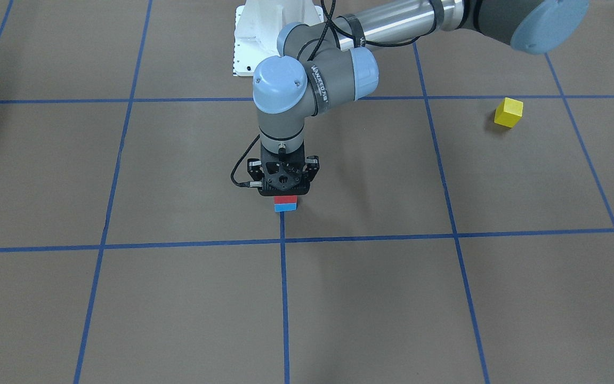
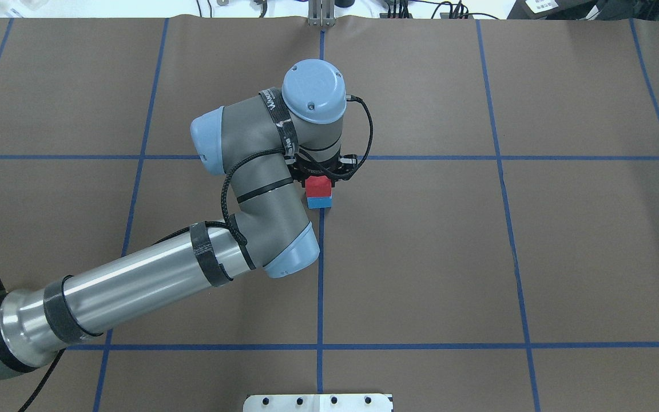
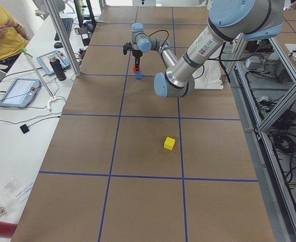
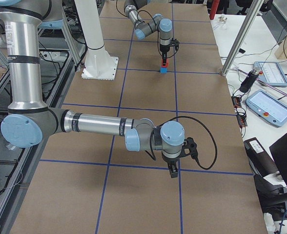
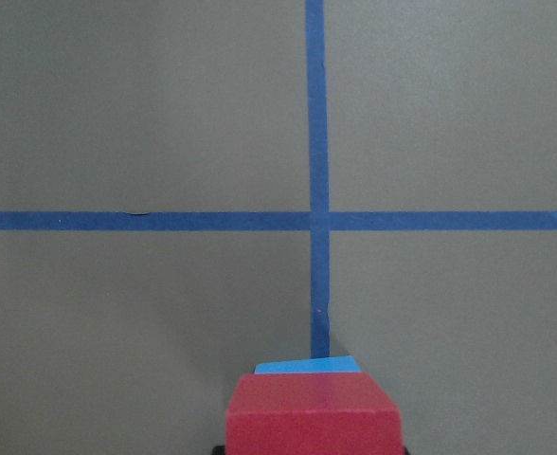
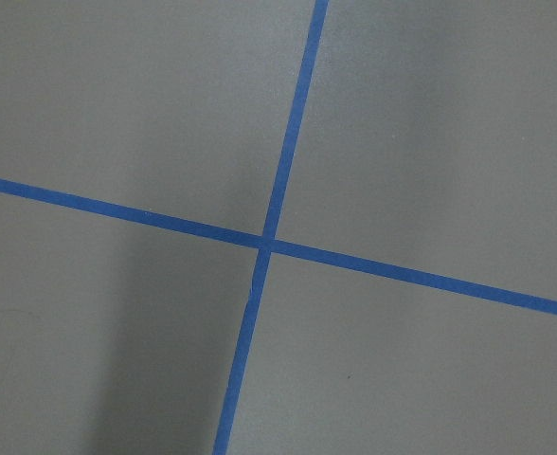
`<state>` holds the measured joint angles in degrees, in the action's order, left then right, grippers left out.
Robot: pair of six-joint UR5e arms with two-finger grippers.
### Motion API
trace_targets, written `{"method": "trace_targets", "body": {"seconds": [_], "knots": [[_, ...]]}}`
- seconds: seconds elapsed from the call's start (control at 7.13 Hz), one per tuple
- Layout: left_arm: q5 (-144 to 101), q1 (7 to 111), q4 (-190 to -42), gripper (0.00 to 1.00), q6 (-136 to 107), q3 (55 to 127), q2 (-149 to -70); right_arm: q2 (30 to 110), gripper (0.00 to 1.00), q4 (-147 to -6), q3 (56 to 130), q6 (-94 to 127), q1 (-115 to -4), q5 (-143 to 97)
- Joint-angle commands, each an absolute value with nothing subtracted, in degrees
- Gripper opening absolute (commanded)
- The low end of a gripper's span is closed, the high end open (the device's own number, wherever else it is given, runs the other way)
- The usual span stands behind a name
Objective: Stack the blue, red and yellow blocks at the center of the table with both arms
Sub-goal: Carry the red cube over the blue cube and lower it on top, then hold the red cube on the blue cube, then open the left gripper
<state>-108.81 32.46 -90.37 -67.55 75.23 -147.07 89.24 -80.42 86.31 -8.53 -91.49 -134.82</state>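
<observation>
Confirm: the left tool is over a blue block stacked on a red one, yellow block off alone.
Order reversed: the red block sits on the blue block, as the exterior front-facing view shows. The left tool is over them; the yellow block is alone.

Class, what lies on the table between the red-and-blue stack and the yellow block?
Only bare table and one blue tape line separate the stack from the yellow block, shown in the front-facing view.
</observation>
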Motion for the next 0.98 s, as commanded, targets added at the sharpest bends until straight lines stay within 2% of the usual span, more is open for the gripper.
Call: {"method": "trace_targets", "body": {"seconds": [0.0,0.42,0.84], "knots": [[-108.8,32.0,-90.5,0.0,-68.5,75.2,-147.0,89.3,1.0,-80.4,86.3,-8.5,-91.5,-134.8],[-108.7,32.1,-90.8,0.07,-68.5,75.4,-147.0,89.1,1.0,-80.4,86.3,-8.5,-91.5,-134.8],[-108.7,32.1,-90.8,0.07,-68.4,75.4,-146.9,89.0,1.0,-80.4,86.3,-8.4,-91.5,-134.8]]}}
